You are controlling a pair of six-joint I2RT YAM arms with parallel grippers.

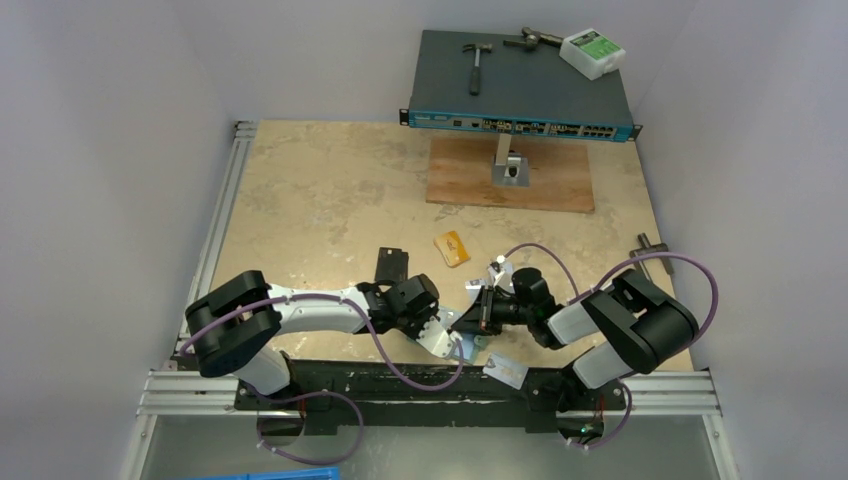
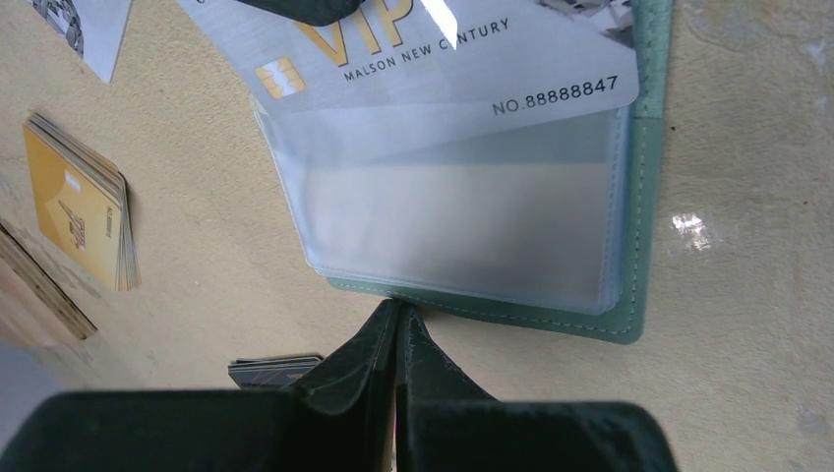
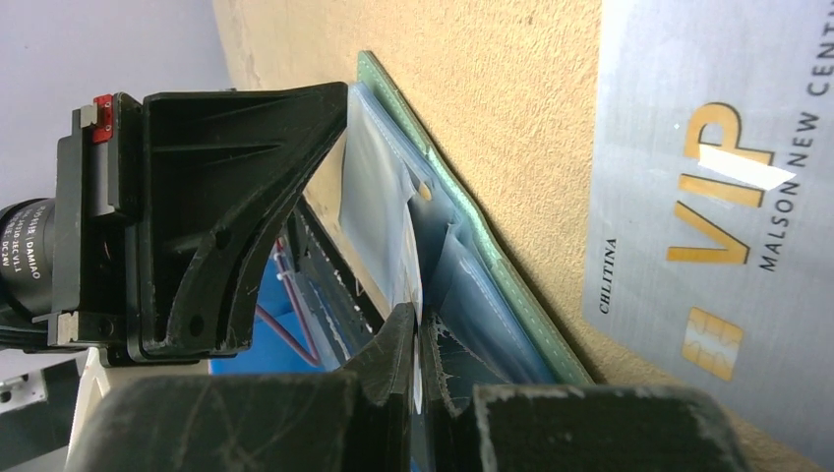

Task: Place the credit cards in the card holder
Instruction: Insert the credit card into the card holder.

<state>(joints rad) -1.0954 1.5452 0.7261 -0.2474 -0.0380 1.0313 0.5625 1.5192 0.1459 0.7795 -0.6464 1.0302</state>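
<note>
1. Right claw (image 3: pixel 417 329): scuffed matte-black fingers are clenched on the silver VIP card (image 3: pixel 379 197), whose far end is at the card holder's pockets.
2. Left claw (image 2: pixel 396 313): tapered black fingers are pressed tight together, their tips meeting the holder's stitched rim at 6 o'clock. Whether they pinch that rim cannot be told.
3. Card holder (image 2: pixel 647 177): it lies open on the counter (image 2: pixel 216 265) between the two claws, near the counter's front edge. The cover is teal and leather-like, with pale stitching and a rounded corner. Frosted, soft plastic pockets are layered inside it.
4. Silver VIP card (image 2: pixel 433 69): a thin rectangle with a brushed-metal sheen, a gold chip and gold lettering. It reads "MALSON NEW CENTURY" and "NO.88888847". It is held across the 12 o'clock edge of the pockets, overlapping them.
5. Orange cards (image 2: pixel 79 202): a small stack with layered edges sits at 9 o'clock of the holder, well apart from it.
6. Grey-white card (image 2: pixel 84 29): it has dark markings, sits at 10 o'clock and is cut off by the frame.
7. Counter: sandy beige, mottled and grainy.
</note>
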